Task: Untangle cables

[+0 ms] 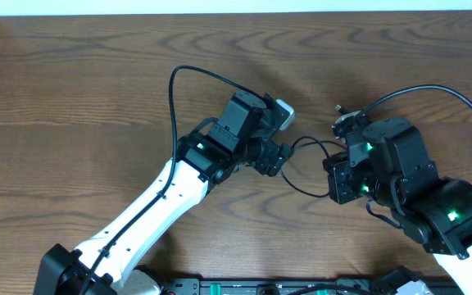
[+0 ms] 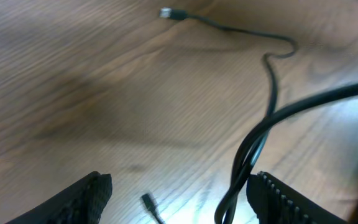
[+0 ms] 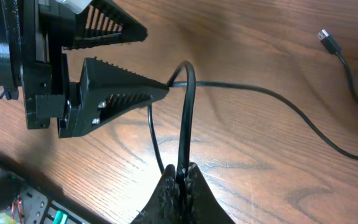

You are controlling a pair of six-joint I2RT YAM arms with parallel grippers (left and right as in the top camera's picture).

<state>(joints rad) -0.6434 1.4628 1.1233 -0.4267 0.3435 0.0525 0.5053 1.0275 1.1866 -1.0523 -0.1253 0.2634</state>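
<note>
The black cable [image 3: 188, 118] looks thin, light and floppy, lying on the table [image 1: 97, 65] between the two arms with its plug end [image 3: 325, 38] trailing loose. I'd say it wants a firm pinch on a bare stretch of cord, not at the plug. The right gripper [image 3: 180, 177] is clamped tight on a raised loop of it, while the left gripper [image 2: 179, 186] stands wide apart and empty, the cable passing just inside one finger.
</note>
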